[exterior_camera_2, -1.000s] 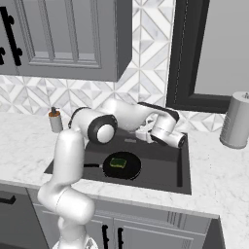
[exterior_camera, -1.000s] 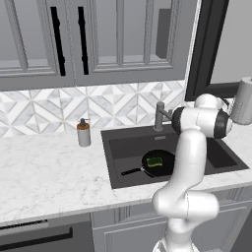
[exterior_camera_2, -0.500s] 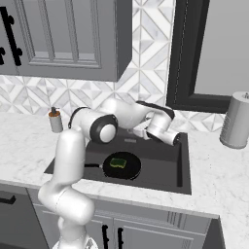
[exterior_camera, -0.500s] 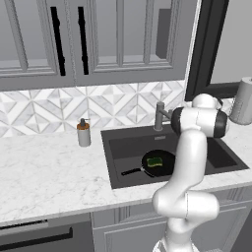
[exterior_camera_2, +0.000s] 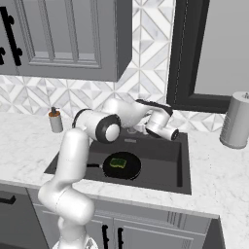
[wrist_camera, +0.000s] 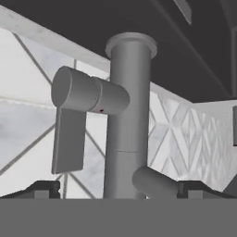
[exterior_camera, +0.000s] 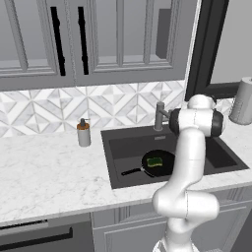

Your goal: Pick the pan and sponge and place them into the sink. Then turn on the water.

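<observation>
From the hand camera, the gripper [wrist_camera: 113,187] is seen spread wide and empty, its tips flanking the faucet [wrist_camera: 125,120]. In the base views, the sponge [exterior_camera_2: 117,163] is seen lying in the pan [exterior_camera_2: 121,167] inside the sink [exterior_camera_2: 160,158]; farther left, a soap dispenser [exterior_camera: 83,133] is shown.

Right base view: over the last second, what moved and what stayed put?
The pincer, jaws wide open and holding nothing, edged slightly further left, closing in on the faucet. Nothing was taken hold of or let go. The pan with the sponge on it stayed in the sink, and the soap dispenser kept its place.
</observation>
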Controlling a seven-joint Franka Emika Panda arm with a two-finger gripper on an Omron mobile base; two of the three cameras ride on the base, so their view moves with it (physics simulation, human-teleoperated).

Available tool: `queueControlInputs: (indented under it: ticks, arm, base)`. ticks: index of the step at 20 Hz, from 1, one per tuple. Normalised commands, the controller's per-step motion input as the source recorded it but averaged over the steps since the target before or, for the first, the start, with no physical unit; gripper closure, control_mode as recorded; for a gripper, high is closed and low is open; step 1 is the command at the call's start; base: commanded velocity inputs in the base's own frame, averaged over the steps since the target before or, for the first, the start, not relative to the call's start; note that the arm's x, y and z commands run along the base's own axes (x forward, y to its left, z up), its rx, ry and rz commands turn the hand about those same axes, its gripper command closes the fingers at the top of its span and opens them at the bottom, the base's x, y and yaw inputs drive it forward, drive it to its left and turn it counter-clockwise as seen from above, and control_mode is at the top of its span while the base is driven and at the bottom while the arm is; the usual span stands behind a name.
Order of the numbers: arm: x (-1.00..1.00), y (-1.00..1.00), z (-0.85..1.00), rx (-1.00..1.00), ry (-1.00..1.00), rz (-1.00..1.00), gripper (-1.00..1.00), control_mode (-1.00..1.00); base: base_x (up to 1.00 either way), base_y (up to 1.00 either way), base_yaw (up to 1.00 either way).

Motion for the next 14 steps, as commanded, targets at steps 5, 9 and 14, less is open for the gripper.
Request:
queueControlInputs:
  ticks: [5,9,14]
  arm:
    - [0.38,0.00,-0.09,0.02,0.00,0.00,-1.00,-1.00]
    - [0.34,0.00,-0.25,0.00,0.00,0.00,-1.00,-1.00]
    - [0.23,0.00,-0.32,0.00,0.00,-0.02,-1.00,-1.00]
  base:
    - [0.00,0.00,0.00]
    - [0.00,0.00,0.00]
    - [0.00,0.00,0.00]
